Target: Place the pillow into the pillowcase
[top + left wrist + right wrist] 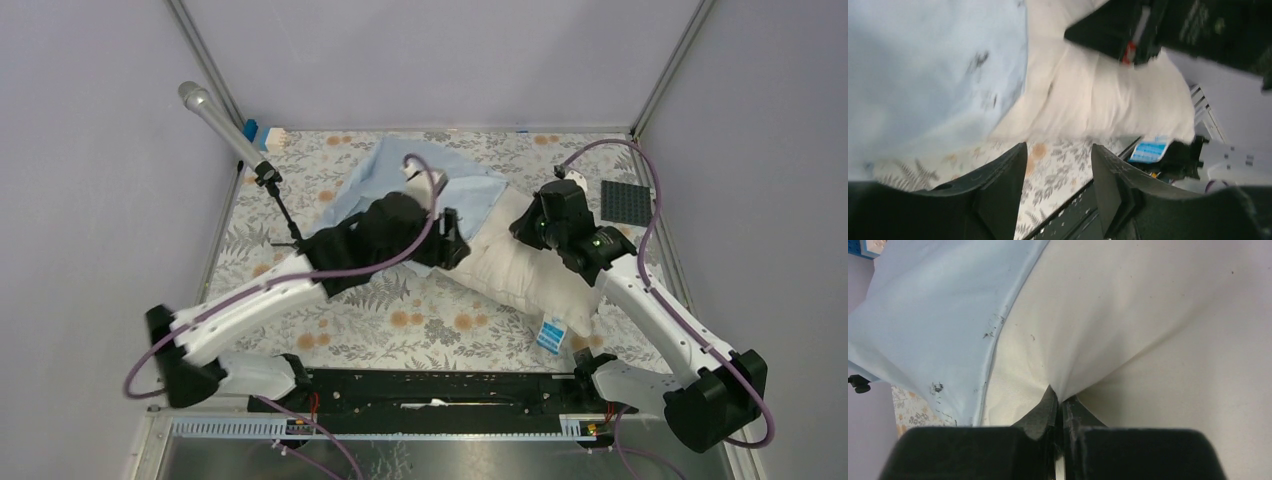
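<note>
Open floral cloth (400, 320) along the near side; microphone stand (262, 172) just left of the pillowcase (365, 180).

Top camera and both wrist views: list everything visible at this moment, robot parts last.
pillow: one, cream, middle right of the table, its far end at the pillowcase
pillowcase: one, light blue, far middle, wrinkled
label: one, blue and white, at the pillow's near right corner
tablecloth: one, floral grey and orange, covering the table
microphone: one, silver on a black stand, far left
grid plate: one, dark grey, far right
small box: one, blue and white, far left corner
rail: one, black, near edge
left gripper: one, black, open over the tablecloth
right gripper: one, black, shut on a pinch of pillow fabric
</note>
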`<act>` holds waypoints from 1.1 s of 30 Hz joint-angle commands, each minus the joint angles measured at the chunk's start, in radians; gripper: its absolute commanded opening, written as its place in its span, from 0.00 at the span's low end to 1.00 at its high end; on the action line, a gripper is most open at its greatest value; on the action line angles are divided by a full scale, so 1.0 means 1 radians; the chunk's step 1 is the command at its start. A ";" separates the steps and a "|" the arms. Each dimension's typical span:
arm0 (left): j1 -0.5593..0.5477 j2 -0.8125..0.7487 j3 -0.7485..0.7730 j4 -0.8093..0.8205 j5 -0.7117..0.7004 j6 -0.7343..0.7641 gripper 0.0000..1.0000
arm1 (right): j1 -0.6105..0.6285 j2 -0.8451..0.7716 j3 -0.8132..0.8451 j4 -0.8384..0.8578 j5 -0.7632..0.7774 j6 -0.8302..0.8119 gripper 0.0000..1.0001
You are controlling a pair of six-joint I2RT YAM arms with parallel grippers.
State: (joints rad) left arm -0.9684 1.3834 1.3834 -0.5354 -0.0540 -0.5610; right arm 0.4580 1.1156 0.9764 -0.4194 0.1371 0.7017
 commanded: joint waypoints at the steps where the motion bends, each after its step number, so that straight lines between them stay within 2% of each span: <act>1: -0.042 -0.210 -0.270 0.059 -0.315 -0.078 0.55 | -0.002 0.025 0.100 0.029 -0.013 0.001 0.00; 5: -0.046 -0.301 -0.517 0.215 -0.394 -0.150 0.57 | -0.002 0.047 0.166 0.005 -0.048 0.008 0.00; 8: -0.053 -0.301 -0.635 0.348 -0.437 -0.153 0.69 | -0.002 0.061 0.206 -0.008 -0.082 0.026 0.00; 11: -0.056 -0.263 -0.688 0.440 -0.487 -0.146 0.76 | -0.002 0.064 0.231 -0.017 -0.099 0.043 0.00; 17: -0.056 -0.164 -0.743 0.615 -0.560 -0.153 0.85 | -0.002 0.064 0.287 -0.043 -0.107 0.049 0.00; 21: -0.054 -0.075 -0.757 0.758 -0.564 -0.129 0.86 | -0.002 0.063 0.307 -0.056 -0.107 0.050 0.00; 26: -0.051 0.043 -0.687 0.705 -0.713 -0.216 0.77 | -0.002 0.058 0.324 -0.067 -0.112 0.053 0.00; 28: -0.047 0.079 -0.656 0.661 -0.757 -0.248 0.68 | -0.003 0.058 0.330 -0.073 -0.112 0.053 0.00; 33: -0.044 0.102 -0.592 0.648 -0.776 -0.169 0.40 | -0.002 0.043 0.327 -0.092 -0.071 0.034 0.00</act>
State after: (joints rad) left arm -1.0172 1.4956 0.7120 0.0891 -0.7399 -0.7601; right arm 0.4572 1.1980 1.2270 -0.5808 0.0593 0.7341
